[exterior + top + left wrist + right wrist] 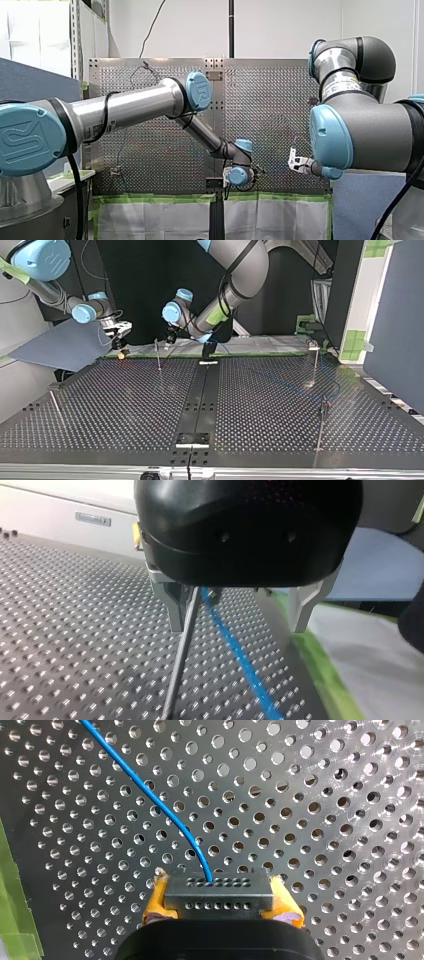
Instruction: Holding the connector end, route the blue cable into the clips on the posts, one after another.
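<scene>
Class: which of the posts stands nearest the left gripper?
The far post left of centre in the top view, inside my open left gripper beside the blue cable; the others stand away.

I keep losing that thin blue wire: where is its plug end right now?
The connector is clamped between my right gripper's yellow pads, just above the perforated table, near its far edge at the top view's left.

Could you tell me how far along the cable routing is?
Done: my right gripper holds the connector. In hand: my left gripper, jaws open, straddles a post with the blue cable beside it; its top is hidden. Left: clipping there and at the other posts, where I see no cable seated.
</scene>
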Controlling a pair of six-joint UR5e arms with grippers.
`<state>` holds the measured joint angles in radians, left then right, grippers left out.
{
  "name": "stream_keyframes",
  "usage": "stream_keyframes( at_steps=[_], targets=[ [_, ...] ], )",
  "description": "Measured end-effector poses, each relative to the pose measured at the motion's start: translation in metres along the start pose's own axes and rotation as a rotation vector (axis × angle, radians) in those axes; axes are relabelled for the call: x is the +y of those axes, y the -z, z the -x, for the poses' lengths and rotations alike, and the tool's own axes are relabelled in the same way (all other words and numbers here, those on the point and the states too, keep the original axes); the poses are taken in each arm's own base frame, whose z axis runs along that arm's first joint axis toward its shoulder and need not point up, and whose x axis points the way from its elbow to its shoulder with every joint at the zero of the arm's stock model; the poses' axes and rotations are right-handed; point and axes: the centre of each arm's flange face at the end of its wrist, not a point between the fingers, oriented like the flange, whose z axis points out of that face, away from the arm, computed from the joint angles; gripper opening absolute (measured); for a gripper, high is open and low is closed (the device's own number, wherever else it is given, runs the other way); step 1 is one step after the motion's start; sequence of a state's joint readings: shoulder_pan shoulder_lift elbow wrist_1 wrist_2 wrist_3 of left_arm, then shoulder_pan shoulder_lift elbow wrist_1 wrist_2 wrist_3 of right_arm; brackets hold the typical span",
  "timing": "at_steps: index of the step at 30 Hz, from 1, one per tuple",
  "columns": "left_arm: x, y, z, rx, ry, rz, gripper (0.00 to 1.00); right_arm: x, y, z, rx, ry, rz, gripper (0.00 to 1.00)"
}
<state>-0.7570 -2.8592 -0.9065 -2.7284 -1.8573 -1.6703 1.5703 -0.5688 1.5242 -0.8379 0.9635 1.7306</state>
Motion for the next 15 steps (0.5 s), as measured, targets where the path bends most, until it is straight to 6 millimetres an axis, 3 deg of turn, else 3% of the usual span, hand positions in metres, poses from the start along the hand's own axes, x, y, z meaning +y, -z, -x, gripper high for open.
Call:
stream_keyframes(
  at_steps=[6, 15],
  targets=[
    [-0.013, 0.012, -0.010, 0.011, -0.007, -0.025, 1.00, 0.000, 0.000, 0.000, -0.001, 0.000, 0.000, 0.00],
    [-0.028, 0.019, 0.002, -0.018, 0.000, -0.022, 1.00, 0.000, 0.000, 0.000, -0.002, 0.000, 0.000, 0.00]
  ],
)
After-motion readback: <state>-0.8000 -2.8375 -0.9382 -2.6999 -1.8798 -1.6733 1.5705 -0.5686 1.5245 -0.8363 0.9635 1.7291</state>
